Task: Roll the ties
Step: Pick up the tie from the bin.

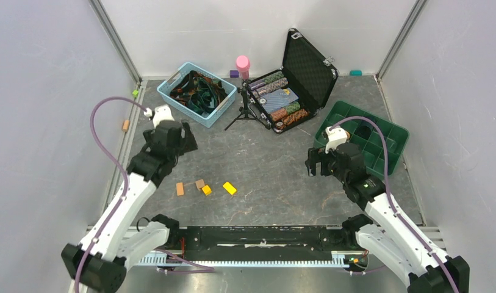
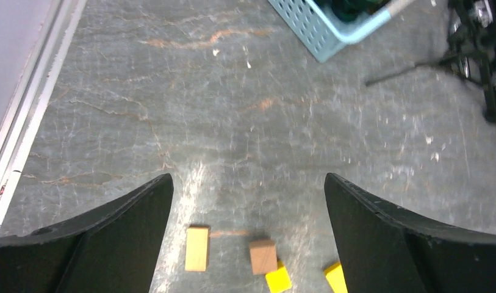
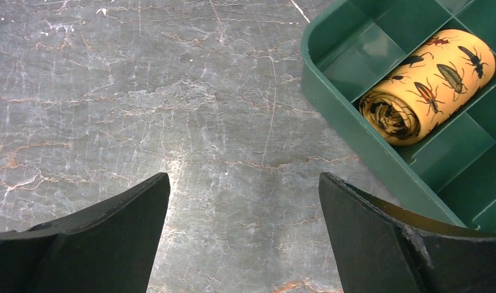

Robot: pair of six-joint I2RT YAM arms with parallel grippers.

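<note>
Both pincers, left (image 2: 248, 183) and right (image 3: 244, 180), gape empty over the tabletop (image 2: 233, 91), one rolled tie (image 3: 428, 85) in the green tray (image 3: 367, 143), other ties (image 1: 199, 91) tangled in the blue basket (image 1: 183, 108), so grabbing there may well drag several out together!

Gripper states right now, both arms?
Left gripper: open, holding nothing.
Right gripper: open, holding nothing.

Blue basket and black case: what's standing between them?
A black tripod with a pink top stands between basket and case; the top view shows it.
</note>
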